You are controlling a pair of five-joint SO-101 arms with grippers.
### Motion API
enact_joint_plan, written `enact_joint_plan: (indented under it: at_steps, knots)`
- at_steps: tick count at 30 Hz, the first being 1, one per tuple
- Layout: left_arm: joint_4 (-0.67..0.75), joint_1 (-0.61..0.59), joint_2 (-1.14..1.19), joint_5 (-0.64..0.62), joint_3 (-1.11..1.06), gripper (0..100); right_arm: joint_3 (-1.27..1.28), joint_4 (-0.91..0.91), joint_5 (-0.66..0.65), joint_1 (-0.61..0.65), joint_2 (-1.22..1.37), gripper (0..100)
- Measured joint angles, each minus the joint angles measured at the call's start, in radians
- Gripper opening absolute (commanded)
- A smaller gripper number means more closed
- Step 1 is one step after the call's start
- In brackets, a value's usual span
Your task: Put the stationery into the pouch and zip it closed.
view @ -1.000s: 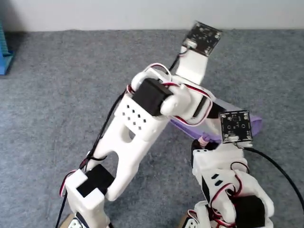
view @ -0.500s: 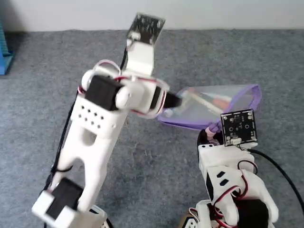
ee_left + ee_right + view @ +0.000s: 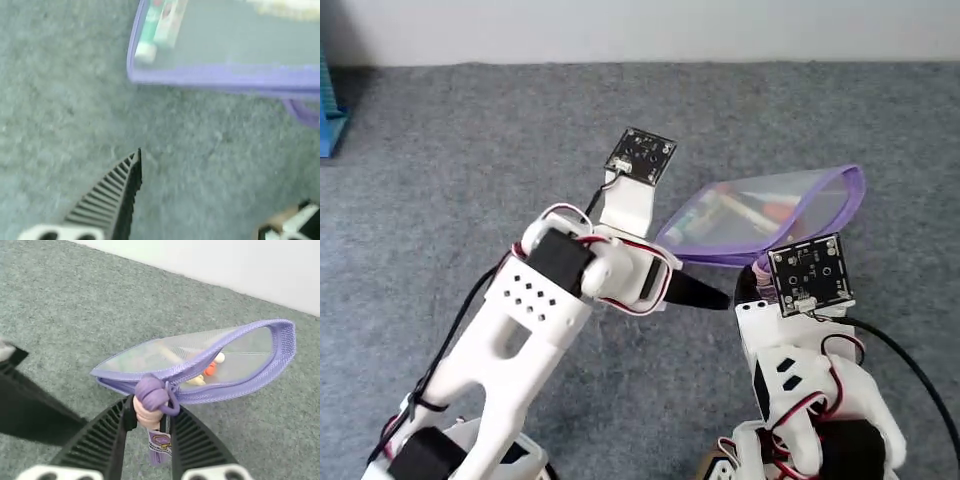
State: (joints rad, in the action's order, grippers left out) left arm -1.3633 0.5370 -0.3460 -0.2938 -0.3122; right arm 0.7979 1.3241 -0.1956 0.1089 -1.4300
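The pouch (image 3: 790, 200) is held up above the desk right of centre. It is a clear-sided bag edged all round with a purple band, its long side running left to right. Stationery shows through the clear side: a green and white stick (image 3: 159, 25) at the left end, and orange and pale pieces (image 3: 210, 368) toward the middle. A purple knot and a pink bead hang from the near edge and form the zip pull (image 3: 151, 396).

The right gripper (image 3: 150, 414) is clamped on that zip pull, one ridged black finger on each side of the bead, just at the near edge of the pouch. The left gripper (image 3: 712, 296) sits just to the left of it, near the pouch's near edge but apart from it. The left gripper is open.

The desk (image 3: 450, 180) is covered with a grey, felt-like cloth that reaches all edges of the high view except the far one. Along the far side a plain white wall (image 3: 520, 30) meets the cloth in a straight line. A blue object (image 3: 328, 110) stands at the far left edge, cut off by the frame.
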Motion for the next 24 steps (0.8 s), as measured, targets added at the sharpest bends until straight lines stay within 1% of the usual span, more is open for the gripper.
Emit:
enact_joint_plan:
  at_steps: [8,11,19,22,24]
  knots:
    - [0.305,0.003,-0.003,-0.005,-0.193,51,0.000,0.000,0.000,0.000,0.000,0.8]
    - [0.388,0.003,-0.003,-0.005,-0.253,51,0.000,0.000,-0.003,0.000,0.000,0.8]
    - [0.485,0.009,-0.003,0.018,-0.265,51,0.000,0.000,-0.003,0.000,0.000,0.8]
    - [0.503,0.051,-0.028,0.032,-0.273,51,0.000,0.000,-0.006,-0.003,-0.002,0.8]
    - [0.520,0.084,-0.080,0.032,-0.315,51,0.000,0.000,-0.028,-0.005,-0.003,0.8]
